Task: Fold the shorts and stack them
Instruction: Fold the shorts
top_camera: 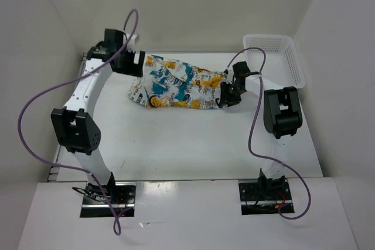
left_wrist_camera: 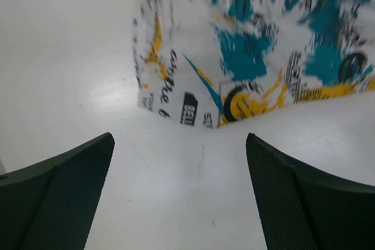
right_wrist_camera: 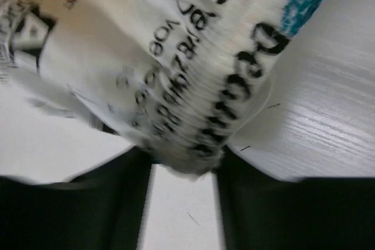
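White worktop carries the shorts at its far side. Your right gripper has its jaws closing on their right edge, and your left gripper has its jaws released.

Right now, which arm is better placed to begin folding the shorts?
Right. The right gripper is closing on the ribbed edge of the shorts; the left gripper hangs open over the table, just short of the cloth.

1. The shorts are soft, wrinkled printed cloth, ribbed at the bunched edge.
2. My left fingers are matt black, finely dimpled.
3. The tabletop is smooth white with a faint sheen.
4. The basket is white plastic mesh.
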You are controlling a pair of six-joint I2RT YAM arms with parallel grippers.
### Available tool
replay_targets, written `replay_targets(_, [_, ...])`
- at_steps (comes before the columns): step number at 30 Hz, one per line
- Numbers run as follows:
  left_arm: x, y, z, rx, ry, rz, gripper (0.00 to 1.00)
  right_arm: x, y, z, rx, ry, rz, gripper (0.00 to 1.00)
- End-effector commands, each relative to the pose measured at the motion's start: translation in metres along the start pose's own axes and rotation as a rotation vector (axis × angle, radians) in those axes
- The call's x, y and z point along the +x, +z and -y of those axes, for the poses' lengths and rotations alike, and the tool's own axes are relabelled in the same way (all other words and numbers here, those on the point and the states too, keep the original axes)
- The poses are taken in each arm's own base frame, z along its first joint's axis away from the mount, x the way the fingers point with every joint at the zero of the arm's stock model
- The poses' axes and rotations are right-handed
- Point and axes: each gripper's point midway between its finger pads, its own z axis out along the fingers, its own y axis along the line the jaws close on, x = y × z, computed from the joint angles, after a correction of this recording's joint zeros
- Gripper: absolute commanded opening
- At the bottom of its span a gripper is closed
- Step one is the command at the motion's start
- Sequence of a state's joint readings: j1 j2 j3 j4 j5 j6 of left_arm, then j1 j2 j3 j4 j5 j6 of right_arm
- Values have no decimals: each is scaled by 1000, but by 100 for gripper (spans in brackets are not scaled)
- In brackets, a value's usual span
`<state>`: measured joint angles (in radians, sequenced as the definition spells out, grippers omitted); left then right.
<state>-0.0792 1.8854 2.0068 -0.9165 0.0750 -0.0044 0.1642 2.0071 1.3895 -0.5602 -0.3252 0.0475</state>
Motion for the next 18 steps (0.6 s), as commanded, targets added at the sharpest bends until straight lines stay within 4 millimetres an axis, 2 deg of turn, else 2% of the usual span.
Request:
replay_targets(1, [27,29,19,-53,69,77,100,-10,8,1,22,-1,31,40])
replay_targets(2, [35,22,20,-53,70,81,100,-10,8,1,22,-1,31,33])
replay_targets(4, [66,31,22,-37,67,-8,100,-6,9,3,23,-7,21,14])
replay_targets(7, [83,44,23,-25,66,-44,100,-5,7,-1,20,-39,18,0])
replay_targets(10, [87,54,31,-12,82,-30,100,-6,-5,-9,-13,-100,22,0])
replay_targets(11, [96,56,31,-12,81,-51,100,-2,-10,-10,-25,-137,9,0])
replay_targets(13, [102,52,31,-11,81,-54,100,4,-23,-20,-69,-185,5,0])
replay_targets(14, [107,55,28,-28,81,-63,100,17,-27,-20,-78,-211,-24,0])
replay_targets(15, [118,55,28,-27,81,-85,100,18,-38,-26,-100,-237,-10,0])
replay_targets(18, [127,60,27,-14,72,-94,100,42,-47,-27,-111,-273,-47,0])
